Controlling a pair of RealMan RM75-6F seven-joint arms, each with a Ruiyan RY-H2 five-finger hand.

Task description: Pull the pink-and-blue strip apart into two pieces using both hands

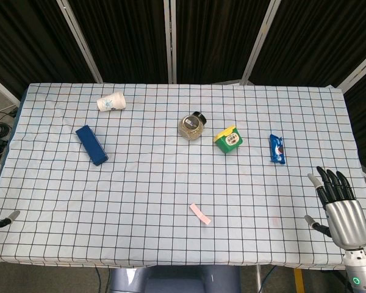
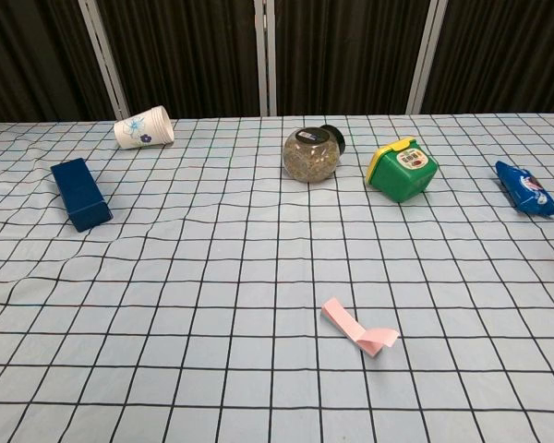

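Note:
The pink strip [image 1: 200, 213] lies flat on the checked cloth near the table's front, a little right of centre. In the chest view the strip [image 2: 358, 328] shows one end curled upward; only pink shows, no blue side. My right hand [image 1: 338, 204] hovers at the front right edge, fingers spread and holding nothing, well to the right of the strip. Of my left hand [image 1: 5, 219] only fingertips poke in at the far left edge, apart and holding nothing, far from the strip. Neither hand appears in the chest view.
A dark blue box [image 1: 91, 144] and a tipped paper cup [image 1: 111, 102] lie at the back left. A glass jar [image 1: 193, 126], a green-and-yellow tub [image 1: 229, 139] and a blue snack packet [image 1: 277, 149] lie across the back right.

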